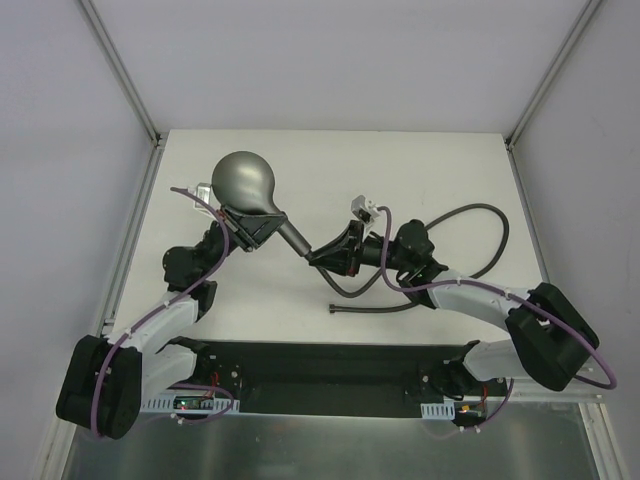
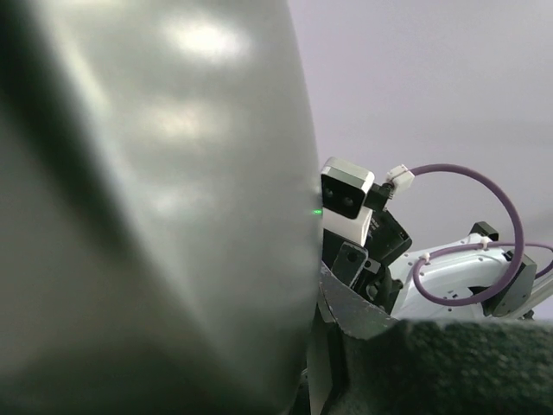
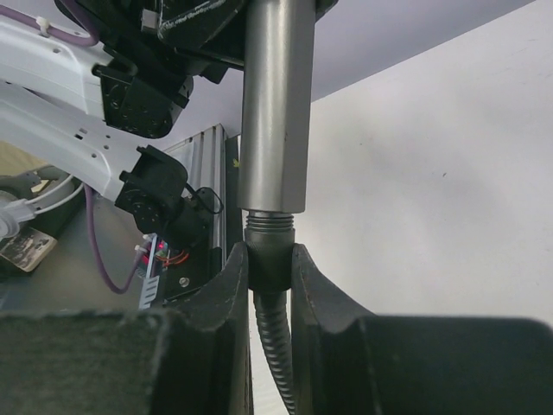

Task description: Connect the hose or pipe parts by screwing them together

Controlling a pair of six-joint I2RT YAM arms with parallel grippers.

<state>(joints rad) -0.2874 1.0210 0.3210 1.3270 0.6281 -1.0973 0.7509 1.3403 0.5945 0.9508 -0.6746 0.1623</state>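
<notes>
Top external view: both arms reach inward from the frame's lower corners, elbows out, wrists meeting near centre. The left gripper [image 1: 254,228] is clamped tight on the grey round-faced metal shower head [image 1: 243,182] where its bulb narrows. The head sits upper left, and its tapered handle [image 1: 292,237] points down-right. The right gripper [image 1: 322,256] is closed on one end of the long dark-grey flexible hose [image 1: 497,232], which loops off right over the white table [image 1: 330,160]. Pale grey walls [image 1: 60,150] box the table in. Right wrist view: the hose's end fitting [image 3: 270,251] is pinched between both fingers [image 3: 226,290], its threaded collar touching the handle's lower end, in line with it.
</notes>
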